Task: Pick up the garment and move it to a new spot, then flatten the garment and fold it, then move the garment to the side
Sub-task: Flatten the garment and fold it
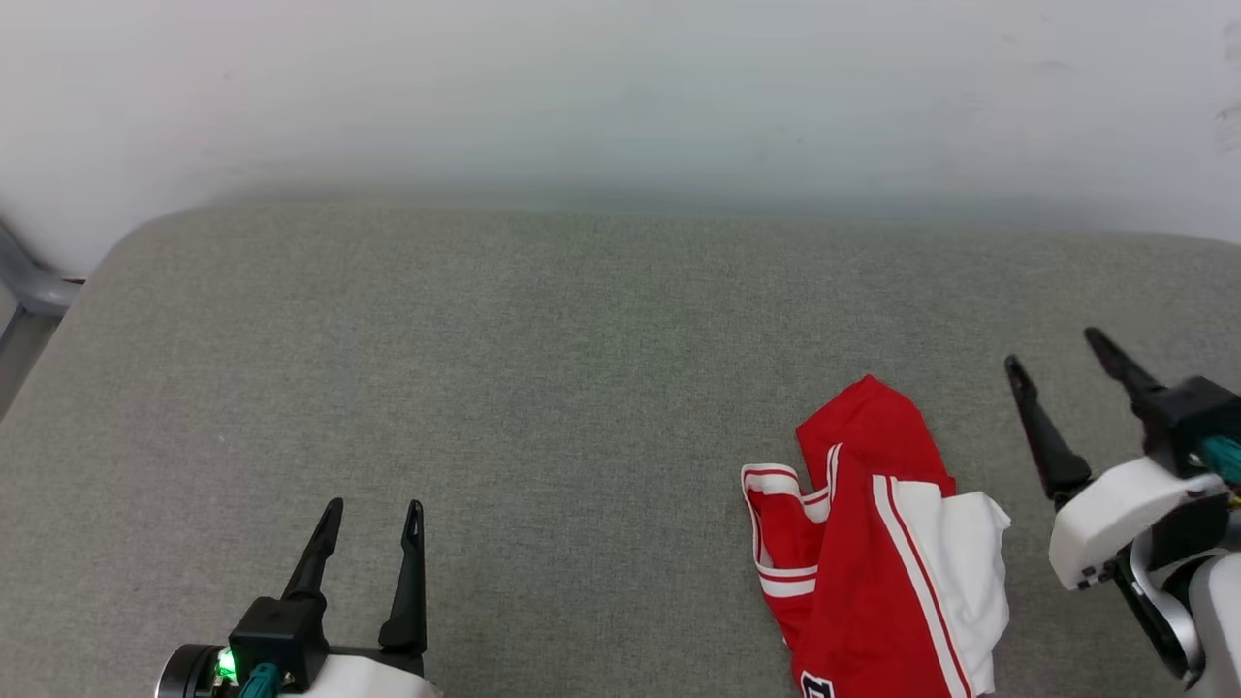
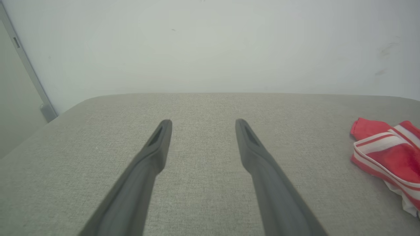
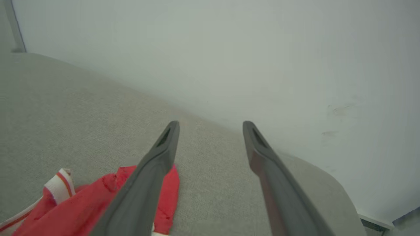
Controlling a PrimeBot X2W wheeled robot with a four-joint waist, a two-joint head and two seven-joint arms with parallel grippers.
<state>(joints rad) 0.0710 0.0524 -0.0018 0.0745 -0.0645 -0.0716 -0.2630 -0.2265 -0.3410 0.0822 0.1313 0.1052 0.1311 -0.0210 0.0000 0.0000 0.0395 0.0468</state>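
The garment (image 1: 877, 543), red with white sleeves and striped trim, lies crumpled on the grey padded surface (image 1: 582, 388) at the lower right of the head view. In the left wrist view the garment (image 2: 390, 154) sits at the far right edge, and in the right wrist view the garment (image 3: 88, 203) lies under the lower left finger. My right gripper (image 1: 1057, 347) hovers open just right of it, nothing between its fingers. My left gripper (image 1: 375, 506) stands open at the lower left, far from the cloth. In their own views the left gripper (image 2: 203, 122) and right gripper (image 3: 211, 124) show empty gaps.
A pale wall (image 1: 620, 87) rises directly behind the surface's far edge. A grey metal frame (image 1: 29, 281) stands off the surface's rounded left corner. The surface's right corner (image 3: 331, 190) curves away near my right gripper.
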